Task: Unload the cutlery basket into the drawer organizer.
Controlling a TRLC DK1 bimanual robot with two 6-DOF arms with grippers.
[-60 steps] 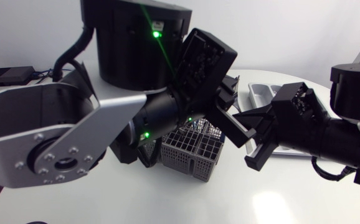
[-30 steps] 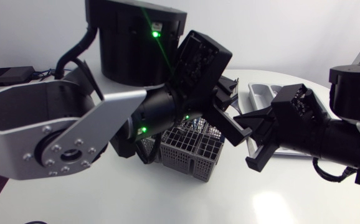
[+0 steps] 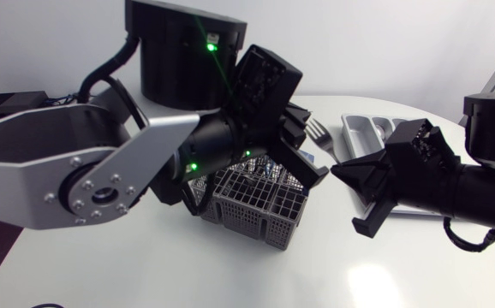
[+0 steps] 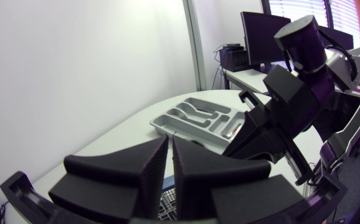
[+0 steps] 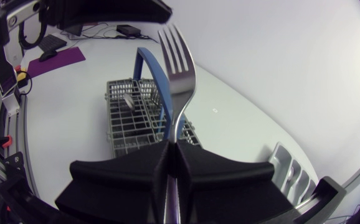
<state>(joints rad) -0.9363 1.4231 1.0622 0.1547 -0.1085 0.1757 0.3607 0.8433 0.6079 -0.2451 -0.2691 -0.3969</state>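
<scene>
1 fork [image 5: 175, 81] is up off the counter [image 3: 230, 274]. Its handle is clamped between the right jaws, tines pointing up and away from the wrist. Only the upper handle, neck and head show past the grip. The left jaws sit together with just a slit between them, nothing in them, near the fork's head in the head view. The basket [image 3: 260, 205] stands on the counter below both arms, its blue handle [image 5: 150, 71] upright, with more metal pieces showing in its cells. The organizer [image 4: 195, 118] lies apart from the basket, on the right arm's side. Judgement: the fork looks like polished steel, so stiff, light, slick and not fragile. The flat handle is the place to pinch, broad faces against the jaws. Held low on the handle, the head has leverage and may pivot if it knocks an organizer wall.
</scene>
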